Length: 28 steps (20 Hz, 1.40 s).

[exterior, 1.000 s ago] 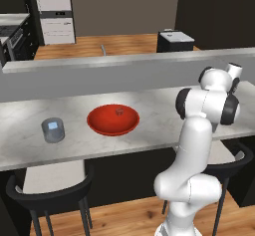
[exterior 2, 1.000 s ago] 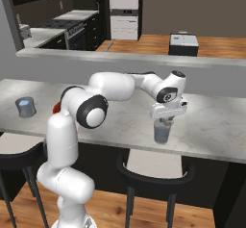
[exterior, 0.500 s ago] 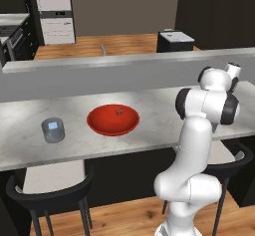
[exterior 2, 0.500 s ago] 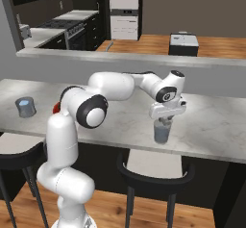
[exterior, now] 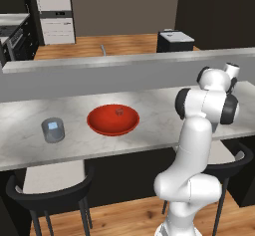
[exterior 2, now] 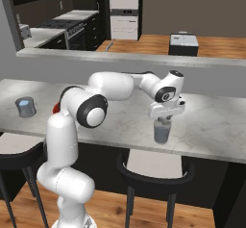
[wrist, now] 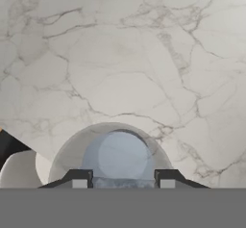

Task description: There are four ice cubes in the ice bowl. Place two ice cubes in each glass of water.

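You have the gripper (exterior 2: 163,120) directly above the near glass of water (exterior 2: 162,132), fingers pinching an ice cube (wrist: 123,183). Farther along the marble counter (exterior: 149,110): ice bowl (exterior: 113,120), then second glass (exterior: 53,130).

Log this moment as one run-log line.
gripper: shut on ice cube | position: over right glass | bowl: one cube visible | left glass: ice already in it
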### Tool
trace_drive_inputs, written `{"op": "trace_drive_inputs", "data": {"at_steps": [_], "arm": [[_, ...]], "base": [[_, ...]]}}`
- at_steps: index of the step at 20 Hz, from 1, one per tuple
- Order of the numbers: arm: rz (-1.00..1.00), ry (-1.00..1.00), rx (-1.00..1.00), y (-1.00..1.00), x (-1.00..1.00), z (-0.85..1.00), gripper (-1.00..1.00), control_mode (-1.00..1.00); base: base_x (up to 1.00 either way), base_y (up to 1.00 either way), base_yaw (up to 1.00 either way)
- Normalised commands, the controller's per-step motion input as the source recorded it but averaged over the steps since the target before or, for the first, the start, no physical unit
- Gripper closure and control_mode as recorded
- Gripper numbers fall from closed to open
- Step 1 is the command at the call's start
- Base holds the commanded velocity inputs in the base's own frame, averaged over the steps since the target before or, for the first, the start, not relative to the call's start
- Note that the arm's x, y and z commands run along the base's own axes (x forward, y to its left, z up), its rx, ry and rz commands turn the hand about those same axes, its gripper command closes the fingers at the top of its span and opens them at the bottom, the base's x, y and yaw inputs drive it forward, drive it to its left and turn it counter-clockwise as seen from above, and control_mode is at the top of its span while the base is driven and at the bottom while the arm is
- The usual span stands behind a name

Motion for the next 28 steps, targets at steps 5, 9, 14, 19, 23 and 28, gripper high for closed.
{"op": "trace_drive_inputs", "data": {"at_steps": [5, 9, 14, 19, 23, 28], "arm": [[0.0, 0.0, 0.0, 0.07, 0.0, -0.08, -1.0, -1.0], [0.0, 0.0, 0.0, 0.0, 0.0, -0.03, -1.0, -1.0], [0.0, 0.0, 0.0, 0.0, 0.0, 0.0, -1.0, -1.0], [0.0, 0.0, 0.0, 0.0, 0.0, 0.0, -1.0, -1.0], [0.0, 0.0, 0.0, 0.08, -0.05, 0.39, -1.0, -1.0], [0.0, 0.0, 0.0, 0.22, -0.76, 0.54, -1.0, -1.0]], "base": [[0.0, 0.0, 0.0], [0.0, 0.0, 0.0], [0.0, 0.0, 0.0], [0.0, 0.0, 0.0], [0.0, 0.0, 0.0], [0.0, 0.0, 0.0]]}}
